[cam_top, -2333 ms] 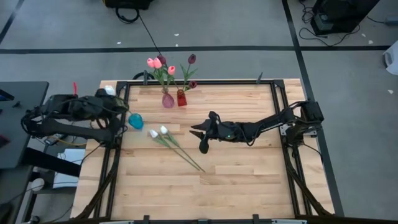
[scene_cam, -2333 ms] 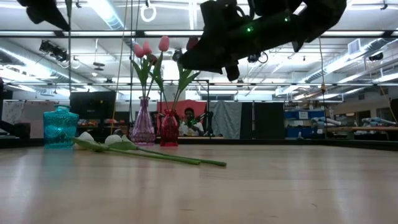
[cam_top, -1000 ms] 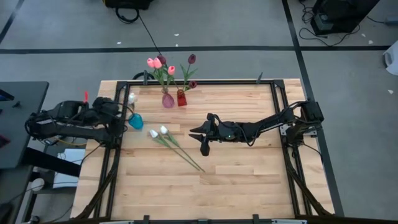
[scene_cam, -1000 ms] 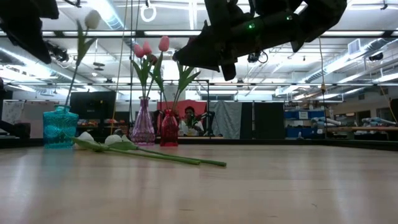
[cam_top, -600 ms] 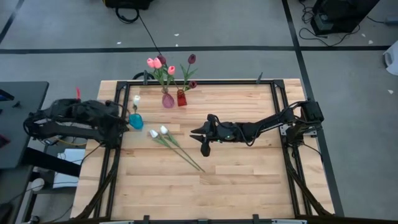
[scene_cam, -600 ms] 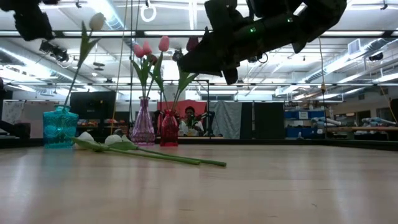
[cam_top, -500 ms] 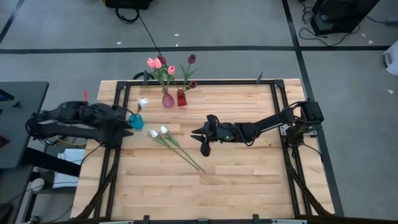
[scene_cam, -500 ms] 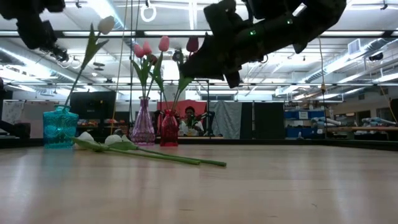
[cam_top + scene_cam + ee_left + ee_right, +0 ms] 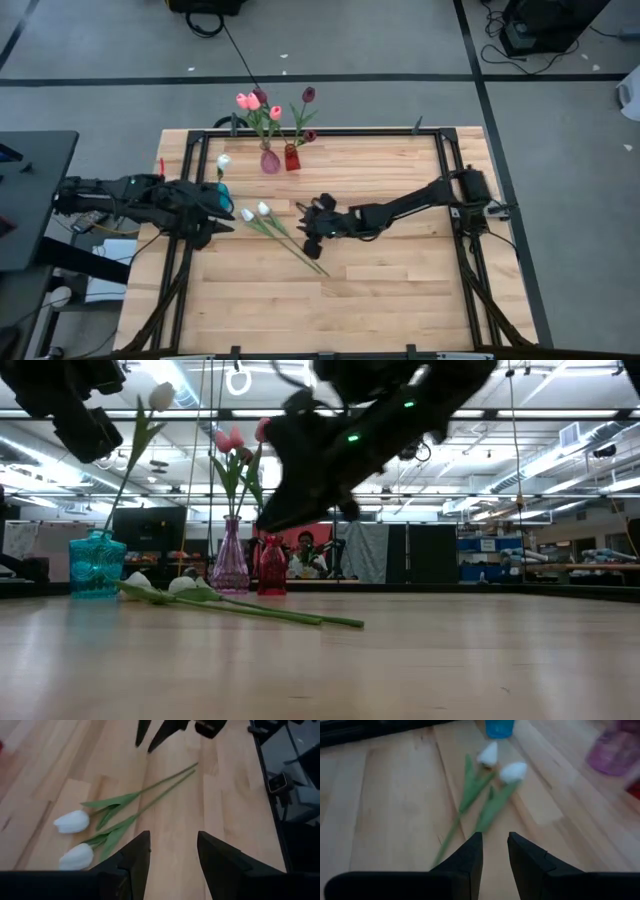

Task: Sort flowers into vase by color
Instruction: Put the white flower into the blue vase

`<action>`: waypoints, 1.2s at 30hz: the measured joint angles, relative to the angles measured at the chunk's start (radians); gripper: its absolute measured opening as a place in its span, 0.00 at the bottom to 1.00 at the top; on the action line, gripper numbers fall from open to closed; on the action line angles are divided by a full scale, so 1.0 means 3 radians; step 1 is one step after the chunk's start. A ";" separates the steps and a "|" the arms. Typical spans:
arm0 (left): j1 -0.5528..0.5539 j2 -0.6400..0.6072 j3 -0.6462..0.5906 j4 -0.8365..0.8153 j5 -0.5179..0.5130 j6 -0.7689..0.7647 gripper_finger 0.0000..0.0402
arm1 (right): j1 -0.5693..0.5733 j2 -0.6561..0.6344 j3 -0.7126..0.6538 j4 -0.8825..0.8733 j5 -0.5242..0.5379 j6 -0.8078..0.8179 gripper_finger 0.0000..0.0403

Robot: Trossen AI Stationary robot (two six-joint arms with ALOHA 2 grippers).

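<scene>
The table [image 9: 380, 290] is a pale wooden plank top inside a black metal frame, standing on a grey floor crossed by dark tape lines, with cables and dark equipment at the edges. Along the far edge stand a pink vase [image 9: 270, 161] holding pink tulips [image 9: 247, 101] and, just beside it, a red vase [image 9: 291, 157] holding dark maroon tulips [image 9: 308, 95]. Near the left rail sits a blue vase [image 9: 217, 193] with one white tulip [image 9: 224, 161] upright in it. Two more white tulips [image 9: 252, 212] lie flat on the planks next to the blue vase, heads side by side toward it and thin green stems running together toward the middle of the table. The left gripper [image 9: 224, 210] hangs just beside the blue vase with its fingers parted and nothing between them; its wrist view looks down on the two lying tulips. The right gripper [image 9: 309, 226] is stretched out to the middle of the table, above the stem ends of those tulips, its fingers slightly apart and empty. The low view looks across the wood into a big room with long ceiling lights, shelving and dark screens, where a person [image 9: 303, 556] sits behind the red vase.
</scene>
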 joint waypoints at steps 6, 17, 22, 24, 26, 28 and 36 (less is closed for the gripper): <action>-0.0293 0.0041 -0.0169 0.0137 -0.0032 -0.0161 0.42 | 0.0032 0.0450 0.0593 -0.0556 0.0008 0.0096 0.26; -0.0668 0.0035 -0.0182 0.0149 -0.0351 -0.0360 0.42 | 0.0064 0.1068 0.1263 -0.1014 0.0031 0.0279 0.26; -0.0720 0.0035 -0.0182 0.0127 -0.0412 -0.0472 0.42 | 0.0065 0.1105 0.1299 -0.1077 0.0068 0.0325 0.26; -0.0720 0.0035 -0.0181 0.0127 -0.0433 -0.0501 0.42 | 0.0062 0.1104 0.1284 -0.1101 0.0132 0.0340 0.25; -0.0720 0.0035 -0.0181 0.0128 -0.0471 -0.0536 0.42 | 0.0062 0.1102 0.1284 -0.1107 0.0119 0.0303 0.22; -0.0720 0.0035 -0.0181 0.0141 -0.0508 -0.0554 0.42 | 0.0062 0.1102 0.1284 -0.1126 0.0079 0.0297 0.16; -0.0720 0.0035 -0.0181 0.0270 -0.0586 -0.0695 0.42 | 0.0064 0.1052 0.1285 -0.1326 0.0157 0.0169 0.04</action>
